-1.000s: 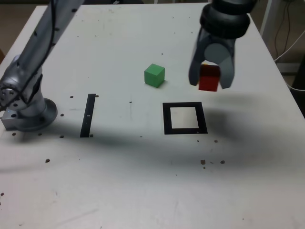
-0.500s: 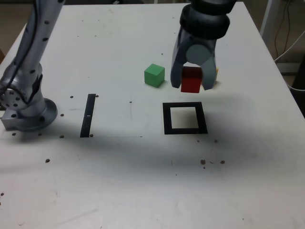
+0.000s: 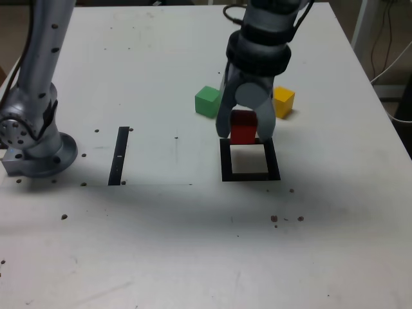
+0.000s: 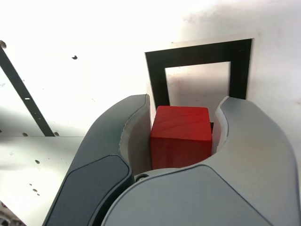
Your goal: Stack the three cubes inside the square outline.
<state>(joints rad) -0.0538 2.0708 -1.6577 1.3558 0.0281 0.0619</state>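
My gripper (image 3: 244, 131) is shut on the red cube (image 3: 243, 127), which hangs some way above the square outline (image 3: 250, 160). In the wrist view the red cube (image 4: 180, 134) sits squeezed between both fingers (image 4: 133, 129), with the square outline (image 4: 199, 75) just ahead of it. The green cube (image 3: 207, 102) rests on the table to the exterior view's left of the gripper. The yellow cube (image 3: 283, 102) rests to the exterior view's right of it.
A narrow black strip (image 3: 119, 155) lies on the white table (image 3: 193, 244), towards the exterior view's left. The arm's grey base (image 3: 35, 145) stands at the exterior view's left edge. Small dark specks dot the tabletop.
The gripper has carried the red cube towards the exterior view's left and lower, from beside the yellow cube to above the square outline. The yellow cube has come into view.
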